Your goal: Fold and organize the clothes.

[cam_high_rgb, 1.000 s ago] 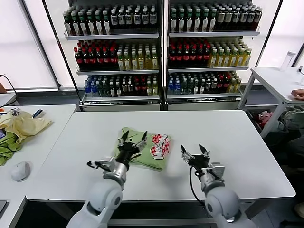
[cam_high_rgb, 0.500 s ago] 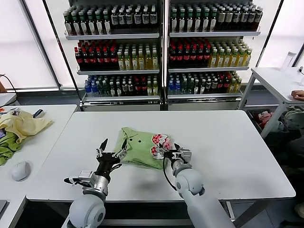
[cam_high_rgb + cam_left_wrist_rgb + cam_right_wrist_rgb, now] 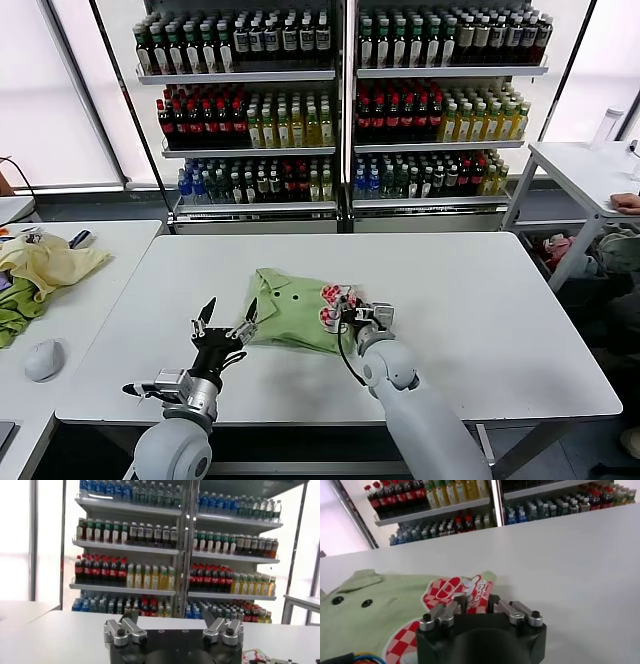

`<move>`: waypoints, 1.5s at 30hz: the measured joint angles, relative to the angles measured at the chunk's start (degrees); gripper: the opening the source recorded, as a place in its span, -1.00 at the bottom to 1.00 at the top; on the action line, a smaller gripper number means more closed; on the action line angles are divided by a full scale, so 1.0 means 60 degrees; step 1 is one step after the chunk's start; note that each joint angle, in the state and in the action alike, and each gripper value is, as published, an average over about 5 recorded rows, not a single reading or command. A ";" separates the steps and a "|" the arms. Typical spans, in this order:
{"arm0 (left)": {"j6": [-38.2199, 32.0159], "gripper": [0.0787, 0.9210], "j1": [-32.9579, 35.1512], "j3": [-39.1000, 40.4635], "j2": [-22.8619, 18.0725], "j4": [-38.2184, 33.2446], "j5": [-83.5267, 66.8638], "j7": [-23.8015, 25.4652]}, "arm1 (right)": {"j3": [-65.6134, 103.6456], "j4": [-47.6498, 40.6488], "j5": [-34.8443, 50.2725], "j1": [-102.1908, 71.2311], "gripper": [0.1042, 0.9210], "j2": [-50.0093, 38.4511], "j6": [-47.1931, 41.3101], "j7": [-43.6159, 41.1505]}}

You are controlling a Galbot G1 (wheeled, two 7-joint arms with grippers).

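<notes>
- Since a second ago, your right end effector point(image 3: 352, 312) has crossed from the bare worktop point(image 3: 480, 300) near the front edge over to the right-hand edge of the T-shirt point(image 3: 295, 310), and your left end effector point(image 3: 224, 327) has backed off the cloth toward the front edge.
- Your right end effector now sits on the red-and-white print point(image 3: 335, 303). In the right wrist view its fingers point(image 3: 454, 606) are closing over the checked print point(image 3: 465, 591), to pinch the cloth there.
- You can see the light green T-shirt lying flat and partly folded near the middle of the worktop, somewhat nearer the front edge than the back. Its printed part faces up at its right end, and small dark dots point(image 3: 352, 601) show on the green part.
- Your left end effector is spread wide open, fingers pointing up and apart, just beside the T-shirt's left edge. Whether a fingertip touches the cloth you cannot tell from here. It holds nothing.
- Off your left side, a separate table point(image 3: 90, 290) carries a pale yellow garment point(image 3: 50, 262), a darker green cloth point(image 3: 15, 310) and a mouse point(image 3: 44, 359).
- Behind the worktop stand shelves of bottled drinks point(image 3: 340, 100).
</notes>
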 measured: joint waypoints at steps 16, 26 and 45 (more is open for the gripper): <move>0.0059 0.77 0.0082 0.0057 0.0089 -0.0039 0.0103 0.0088 | -0.0036 -0.1418 -0.2122 0.1572 -0.84 -0.1383 0.0357 -0.2198; 0.0176 0.77 0.0063 0.0202 0.0055 -0.0060 0.0334 0.0163 | 0.0338 -0.1547 -0.3457 0.1473 -0.30 -0.2116 0.1814 -0.3048; 0.0155 0.77 0.0557 0.0199 -0.0042 -0.0596 0.0776 0.0369 | 0.3206 0.3193 -0.3155 -0.3380 0.75 -0.2664 0.2921 -0.2394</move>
